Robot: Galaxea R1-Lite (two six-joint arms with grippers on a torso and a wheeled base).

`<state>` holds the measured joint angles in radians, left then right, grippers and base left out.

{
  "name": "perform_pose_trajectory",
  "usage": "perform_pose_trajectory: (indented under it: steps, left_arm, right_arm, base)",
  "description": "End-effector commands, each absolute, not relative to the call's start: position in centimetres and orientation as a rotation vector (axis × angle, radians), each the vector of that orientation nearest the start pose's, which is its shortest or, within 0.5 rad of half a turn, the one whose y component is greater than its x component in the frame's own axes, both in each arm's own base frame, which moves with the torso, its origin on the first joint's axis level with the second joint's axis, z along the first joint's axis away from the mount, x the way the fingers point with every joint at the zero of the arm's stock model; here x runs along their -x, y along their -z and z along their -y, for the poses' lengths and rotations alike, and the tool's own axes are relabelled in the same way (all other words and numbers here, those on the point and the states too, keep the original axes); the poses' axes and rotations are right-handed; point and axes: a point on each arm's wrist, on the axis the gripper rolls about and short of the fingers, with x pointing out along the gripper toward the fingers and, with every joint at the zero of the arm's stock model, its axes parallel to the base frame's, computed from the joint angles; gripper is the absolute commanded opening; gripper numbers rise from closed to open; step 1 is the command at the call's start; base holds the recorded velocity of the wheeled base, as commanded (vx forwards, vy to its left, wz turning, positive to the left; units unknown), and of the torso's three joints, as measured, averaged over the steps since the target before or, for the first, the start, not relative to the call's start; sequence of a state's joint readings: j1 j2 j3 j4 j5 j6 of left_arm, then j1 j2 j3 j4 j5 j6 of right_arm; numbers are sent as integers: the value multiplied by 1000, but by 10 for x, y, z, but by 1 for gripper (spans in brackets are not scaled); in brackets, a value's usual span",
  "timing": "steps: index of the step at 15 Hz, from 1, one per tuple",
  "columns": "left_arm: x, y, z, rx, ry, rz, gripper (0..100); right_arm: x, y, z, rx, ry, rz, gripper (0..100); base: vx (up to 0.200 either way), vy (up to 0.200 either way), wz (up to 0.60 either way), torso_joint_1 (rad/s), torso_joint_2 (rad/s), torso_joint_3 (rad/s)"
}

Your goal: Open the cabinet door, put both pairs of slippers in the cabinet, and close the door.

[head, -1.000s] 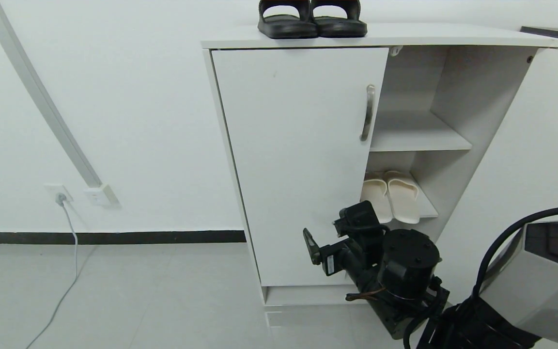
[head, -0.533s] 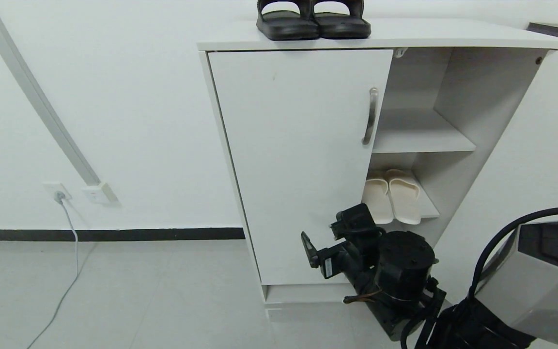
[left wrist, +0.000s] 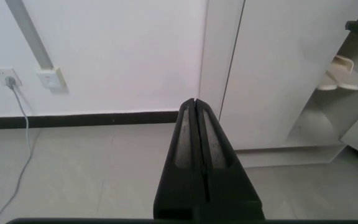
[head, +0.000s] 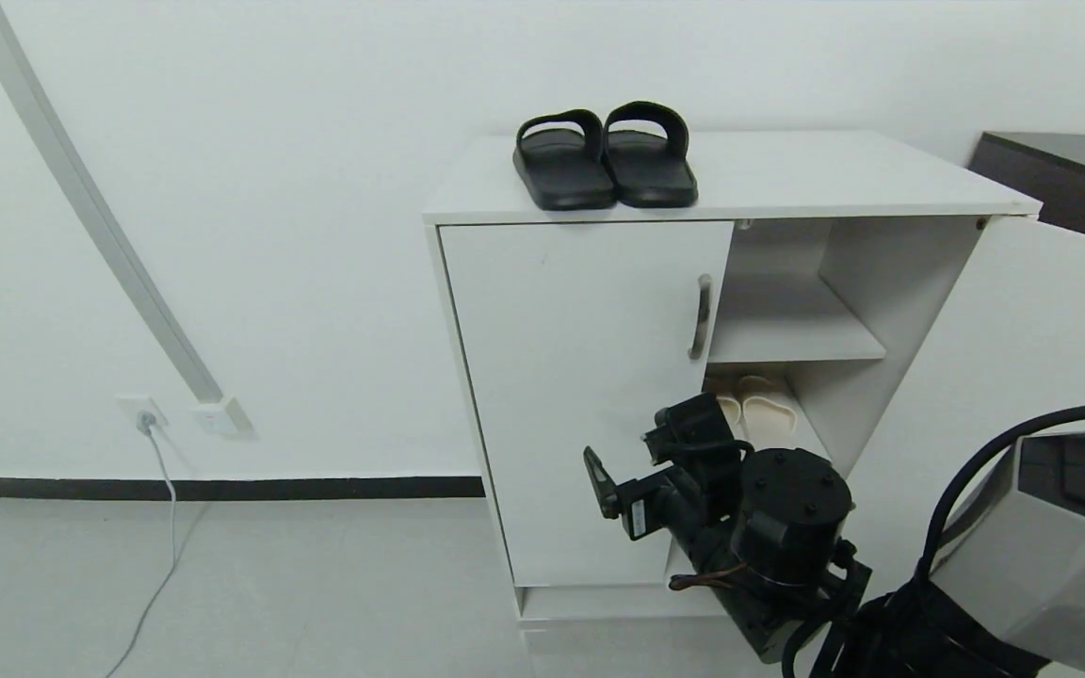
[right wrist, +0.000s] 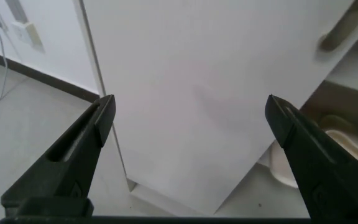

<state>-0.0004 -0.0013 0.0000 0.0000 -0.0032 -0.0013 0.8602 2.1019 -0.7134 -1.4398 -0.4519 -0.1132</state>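
Note:
A pair of black slippers [head: 605, 158] stands on top of the white cabinet [head: 787, 179]. Its left door [head: 580, 377] is shut and its right door [head: 1004, 358] swings wide open. A pair of white slippers [head: 757, 400] lies on the lower shelf inside, partly hidden by my right arm. My right gripper [head: 637, 471] hangs low in front of the shut door, open and holding nothing; its wrist view shows the door [right wrist: 197, 93] and a white slipper [right wrist: 340, 137]. My left gripper [left wrist: 195, 118] is shut on nothing above the floor, left of the cabinet.
The upper shelf [head: 787, 330] is bare. A wall socket with a cable [head: 142, 414] and a slanted conduit [head: 81, 198] are on the wall to the left. Dark furniture [head: 1060, 179] stands right of the cabinet. Open floor [head: 222, 593] lies to the left.
The head camera has shifted, so the cabinet sits lower and looks smaller, with its top now in sight. The slippers and doors have not moved; my right arm keeps its pose.

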Motion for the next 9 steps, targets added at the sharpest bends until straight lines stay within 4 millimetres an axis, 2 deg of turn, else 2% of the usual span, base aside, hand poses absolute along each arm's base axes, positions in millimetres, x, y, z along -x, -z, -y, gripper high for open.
perform_pose_trajectory:
  steps: [1,9]
  left_arm:
    - [23,-75,0,2,3,0,0]
    - [23,-75,0,0,3,0,0]
  right_arm:
    - [-241,-106,-265,80,-405,65,100]
    - [-239,-104,-264,85,-422,57,100]
  base:
    - [0,0,0,149,-471,-330]
    - [0,0,0,173,-489,-318]
